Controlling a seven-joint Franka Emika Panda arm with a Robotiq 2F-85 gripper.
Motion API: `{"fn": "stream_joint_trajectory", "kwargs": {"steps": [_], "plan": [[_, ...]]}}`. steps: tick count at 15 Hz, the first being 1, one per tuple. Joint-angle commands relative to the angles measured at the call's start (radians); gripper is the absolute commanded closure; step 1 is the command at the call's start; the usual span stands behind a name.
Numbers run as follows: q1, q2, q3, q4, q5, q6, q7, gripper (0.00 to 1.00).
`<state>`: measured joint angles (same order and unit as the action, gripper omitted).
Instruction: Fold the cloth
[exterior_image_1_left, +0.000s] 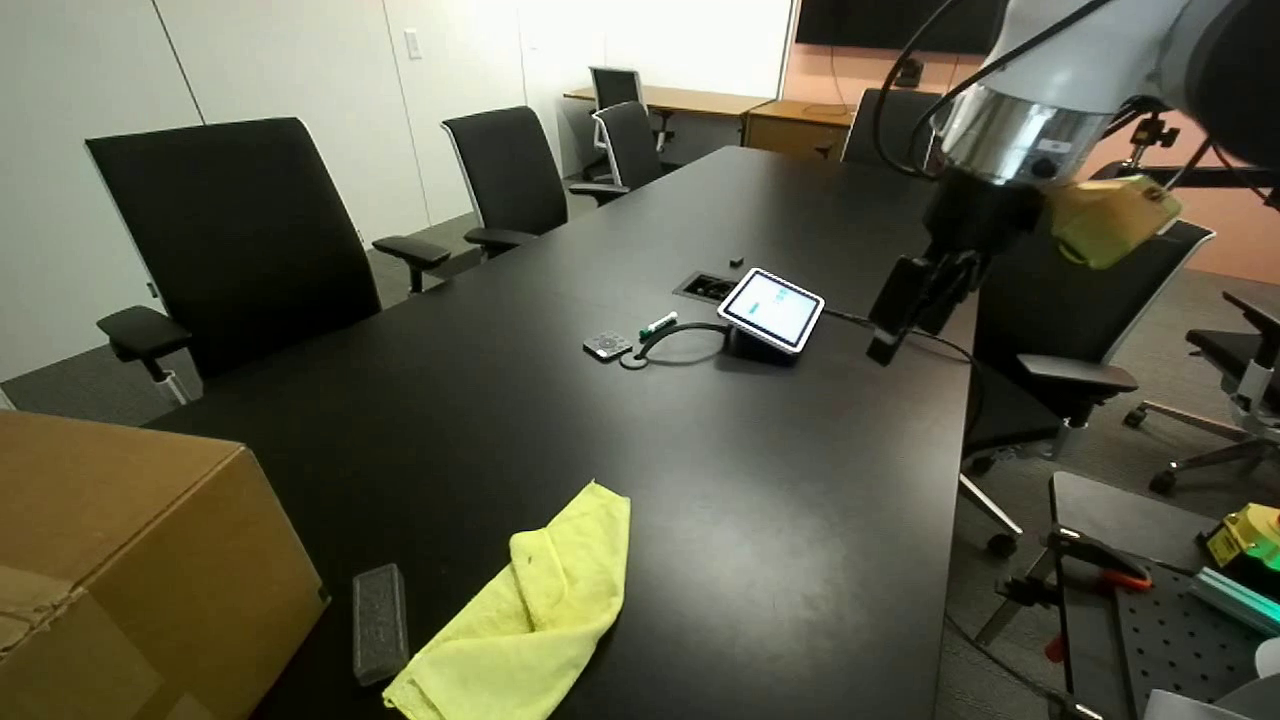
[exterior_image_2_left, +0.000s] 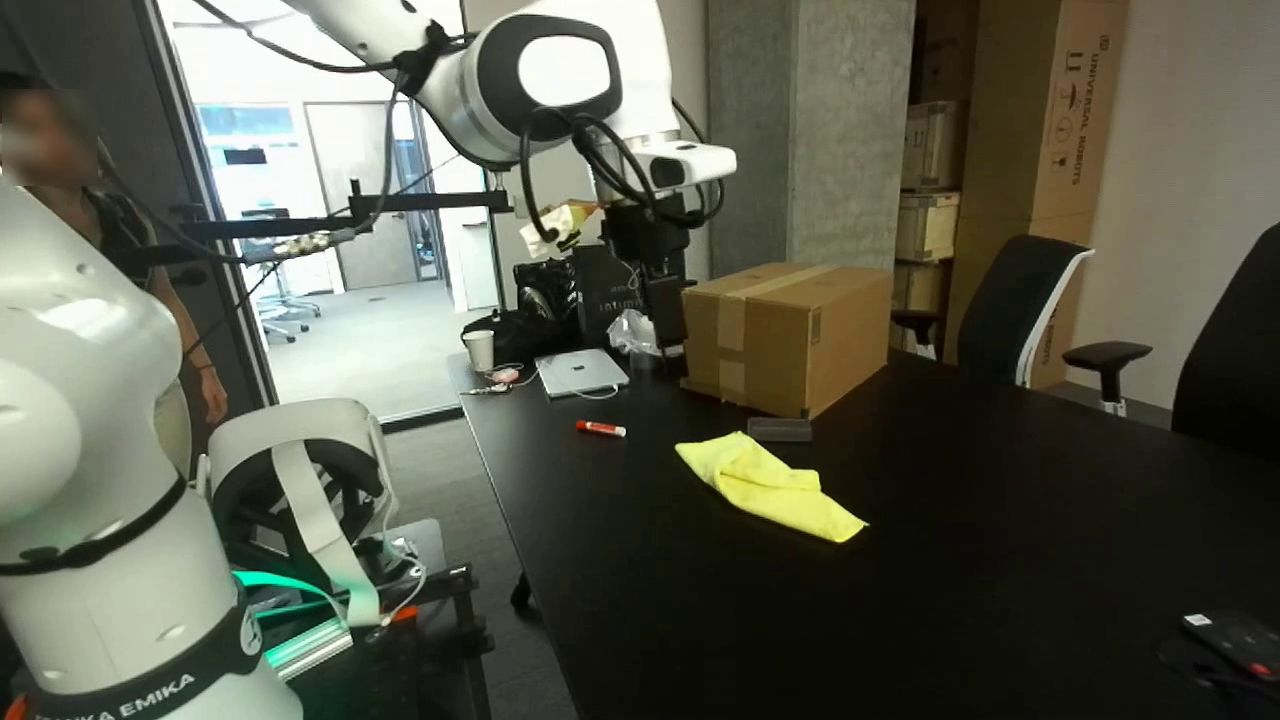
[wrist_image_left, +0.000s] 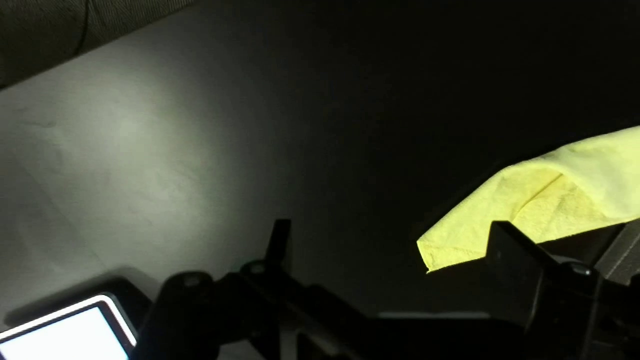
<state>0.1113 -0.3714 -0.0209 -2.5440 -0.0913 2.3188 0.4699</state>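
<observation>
A black table (exterior_image_1_left: 780, 560) carries a cardboard box (exterior_image_2_left: 775, 345), with a yellow cloth (exterior_image_1_left: 545, 610) lying rumpled near it, partly folded over itself. Above the table hangs the tool (wrist_image_left: 390, 230), released, its fingers (wrist_image_left: 502, 245) spread apart. A lit tablet (exterior_image_1_left: 772, 308) stands well apart from the cloth; a dark block (exterior_image_1_left: 380, 625) lies between box and cloth.

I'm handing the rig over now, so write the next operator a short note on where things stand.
Tool: open, holding nothing, raised above the table, clear of the cloth.
Cloth: yellow, lying on the table beside a dark block, near the cardboard box.
Done: it lies in a rough, uneven strip with overlapping layers; no neat fold shows.
Left: the fold itself. Probably lower onto a free edge, grip, bring it over, release.
</observation>
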Motion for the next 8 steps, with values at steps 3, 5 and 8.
{"fn": "stream_joint_trajectory", "kwargs": {"steps": [3, 5, 8], "plan": [[-0.076, -0.044, 0.069, -0.018, 0.029, -0.015, -0.028, 0.0], [-0.076, -0.013, 0.072, -0.014, 0.026, -0.011, -0.026, 0.0], [-0.075, 0.003, 0.075, -0.013, 0.024, -0.009, -0.024, 0.0]]}}
